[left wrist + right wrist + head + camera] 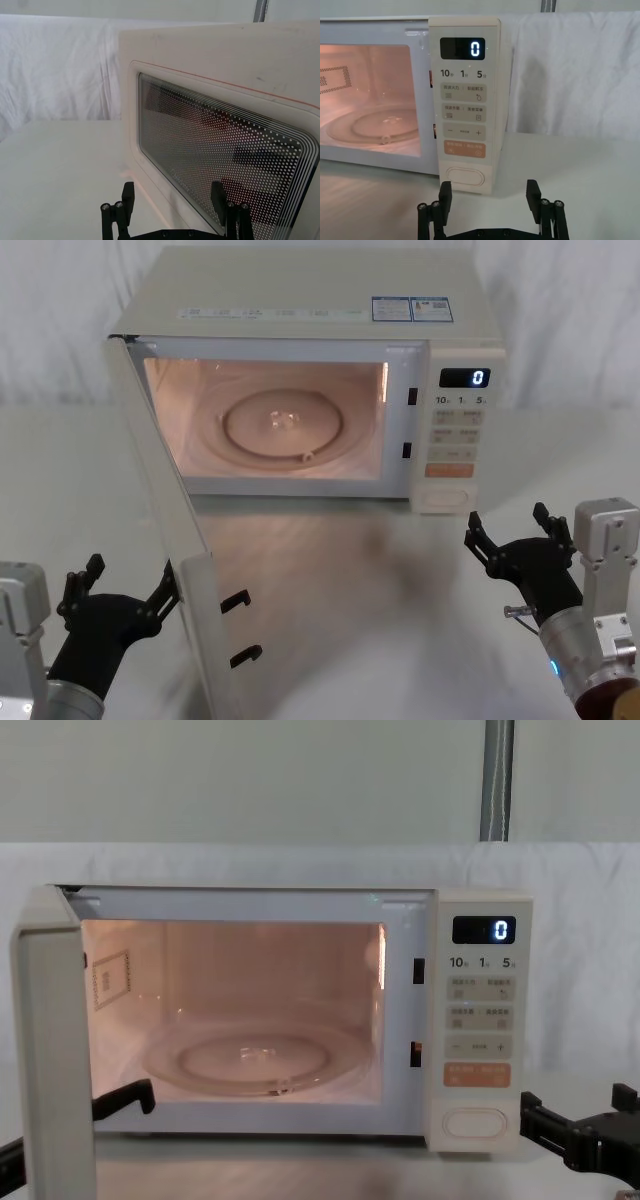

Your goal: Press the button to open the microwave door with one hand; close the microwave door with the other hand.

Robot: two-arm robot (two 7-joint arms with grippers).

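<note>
Now | microwave door [160, 530] standing wide open, cavity lit | button [465, 176] pressing looks done | right gripper [512, 530] hovering spread, empty, near panel | left gripper [125, 590] spread, empty, just beside door's outer face | closing remaining.

Microwave [310, 300] sits at the back of the table [560, 460]. Door [165, 530] hangs open on the left side, swung out toward the robot. Glass plate [283, 425] lies inside the cavity. Control panel [455, 430] is on the right of the cavity, display [464, 378] at top, button [445, 499] at bottom. Left gripper [125, 590] is near front left, just beside the door's outer face; right gripper [510, 530] is front right, before the button, apart from it.
</note>
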